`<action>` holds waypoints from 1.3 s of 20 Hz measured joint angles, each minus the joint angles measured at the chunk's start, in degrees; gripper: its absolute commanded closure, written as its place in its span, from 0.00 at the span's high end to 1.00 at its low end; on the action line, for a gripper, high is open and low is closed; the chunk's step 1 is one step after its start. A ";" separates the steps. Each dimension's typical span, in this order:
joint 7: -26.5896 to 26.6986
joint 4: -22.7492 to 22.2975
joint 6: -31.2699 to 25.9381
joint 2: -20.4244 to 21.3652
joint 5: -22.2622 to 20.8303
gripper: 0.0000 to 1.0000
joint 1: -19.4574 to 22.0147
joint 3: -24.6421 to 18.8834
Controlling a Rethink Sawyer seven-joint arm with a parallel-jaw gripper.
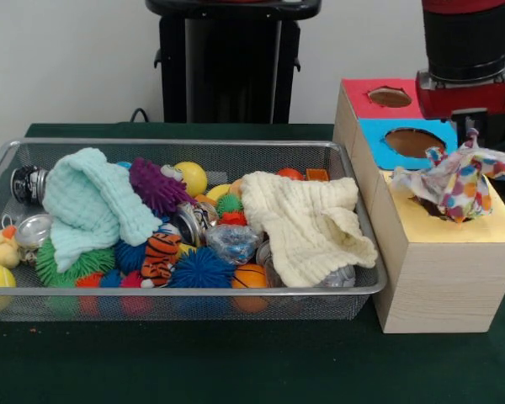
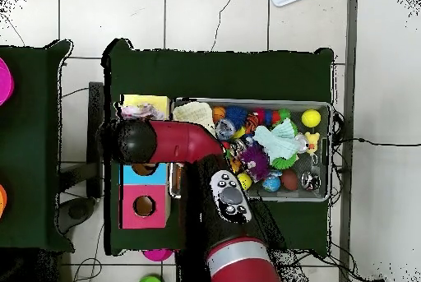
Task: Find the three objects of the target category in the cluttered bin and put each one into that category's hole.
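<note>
Crumpled patterned cloth (image 1: 461, 181), soft with coloured dots, sits bunched over the hole in the yellow top of the wooden box (image 1: 442, 269); red and blue sections with oval holes lie behind it. The gripper (image 1: 471, 135) hangs just above the cloth, its tip seemingly touching it, and the claw is closed. Wire mesh bin (image 1: 151, 303) beside the box holds a mint knit cloth (image 1: 88, 206), a cream waffle cloth (image 1: 307, 223), spiky rubber balls and cans, half buried.

From overhead, the red arm (image 2: 177, 141) covers the gripper; only an edge of patterned cloth (image 2: 136, 112) peeks out on the yellow section.
</note>
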State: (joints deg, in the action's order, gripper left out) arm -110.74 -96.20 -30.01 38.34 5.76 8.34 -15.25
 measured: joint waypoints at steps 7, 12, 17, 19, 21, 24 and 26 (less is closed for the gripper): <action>0.00 -0.90 1.17 -1.08 -0.08 0.00 -3.72 0.99; 0.00 -0.69 1.79 -1.72 -1.11 0.00 -5.10 2.22; -0.01 -0.65 2.32 -1.46 -2.50 0.00 -5.54 2.50; -0.01 -0.65 2.42 -1.37 -2.88 0.00 -5.54 2.49; -0.01 -0.65 2.48 -1.22 -3.61 0.00 -5.54 2.45; -0.01 -0.65 2.48 -1.12 -4.10 0.00 -5.54 2.44; -0.01 -0.65 2.50 -1.01 -4.71 0.00 -5.51 2.43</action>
State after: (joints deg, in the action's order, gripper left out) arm -110.76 -96.85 -27.51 37.33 1.05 2.83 -12.82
